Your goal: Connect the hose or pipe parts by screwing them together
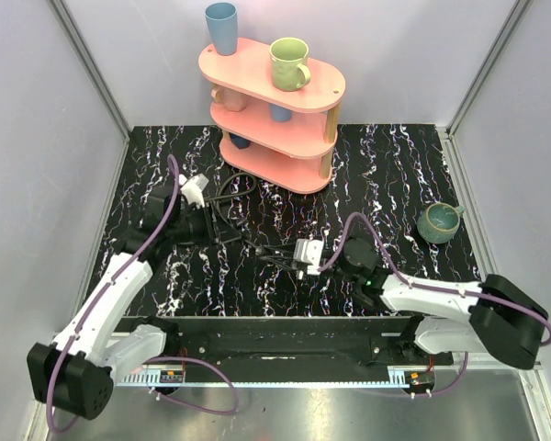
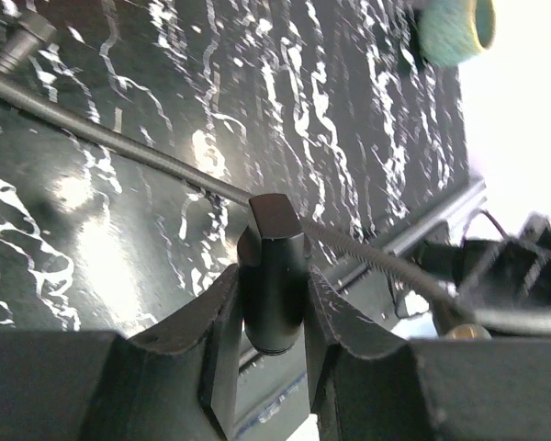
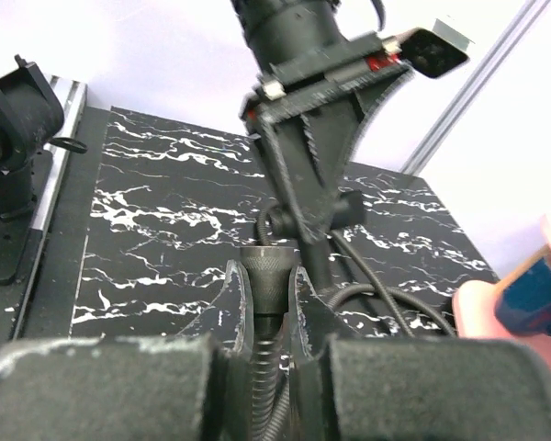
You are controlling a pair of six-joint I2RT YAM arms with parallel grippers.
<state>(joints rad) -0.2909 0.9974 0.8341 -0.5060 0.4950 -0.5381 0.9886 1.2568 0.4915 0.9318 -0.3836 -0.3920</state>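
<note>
My left gripper [image 2: 271,308] is shut on a short black cylindrical fitting [image 2: 274,262] with a flat-sided tip, held off the table. A thin black hose [image 2: 119,142] runs across the marbled surface behind it. My right gripper [image 3: 269,289] is shut on a knurled black connector [image 3: 268,266] at the end of a ribbed hose [image 3: 266,367]. That connector points toward the left gripper [image 3: 303,175] just ahead. In the top view the left gripper [image 1: 225,231] and right gripper [image 1: 274,250] face each other at mid-table, a small gap apart. Loops of hose [image 1: 228,190] lie behind them.
A pink three-tier shelf [image 1: 257,69] with a blue cup [image 1: 222,28] and a green mug [image 1: 289,62] stands at the back. A teal mug [image 1: 438,221] sits on the right of the table. Grey walls close in the sides and back.
</note>
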